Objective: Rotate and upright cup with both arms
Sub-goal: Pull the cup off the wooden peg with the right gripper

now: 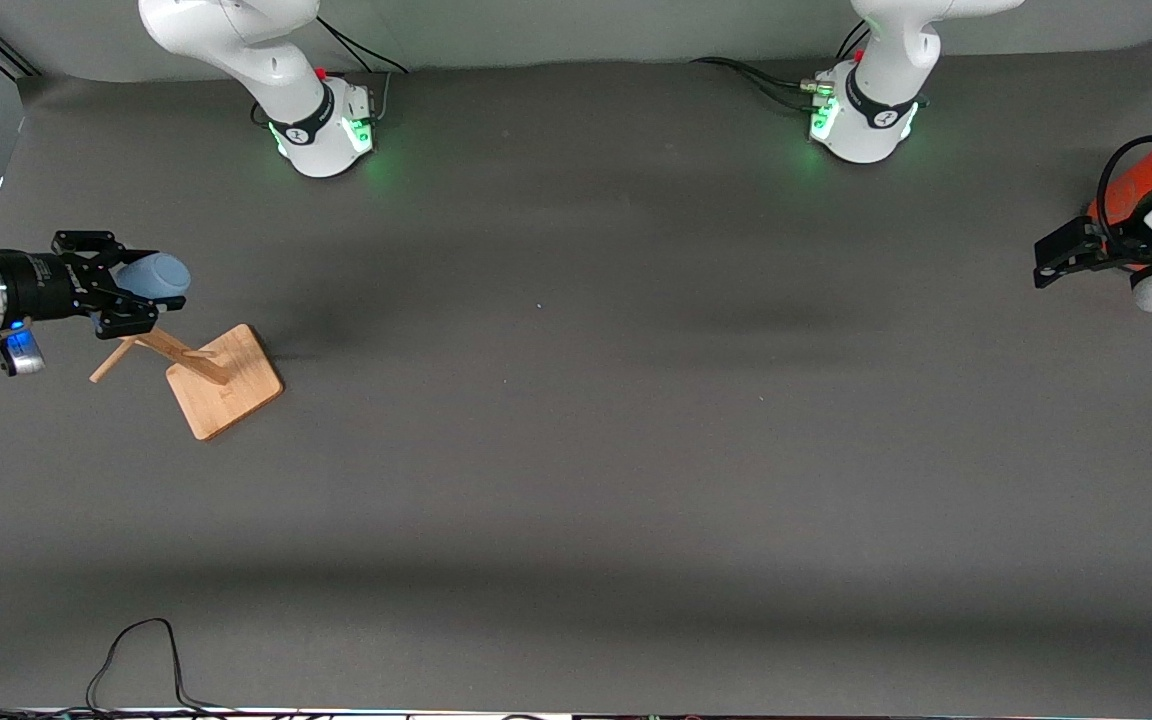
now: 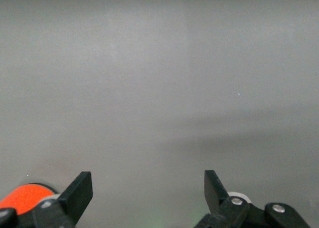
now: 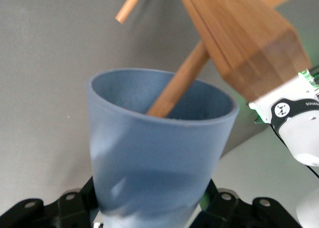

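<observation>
We saw the cup (image 3: 159,163) as smooth, matt pale blue plastic. The rack (image 1: 221,378) by it was light wood with a visible grain, its square base and pegs satin, unpainted. The table (image 1: 576,450) wore a matt grey covering, cloth-like and faintly creased. The arms (image 1: 266,60) were glossy white plastic with black bands. The grippers looked matt black; the right gripper (image 1: 126,290) sat on a shiny metal wrist. The left wrist's housing was smooth orange-red.

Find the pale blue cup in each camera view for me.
Front view: cup in the right gripper, above the wooden stand.
Right wrist view: cup fills the centre, a stand peg inside.
Left wrist view: not visible.
Shared landmark: wooden stand.
</observation>
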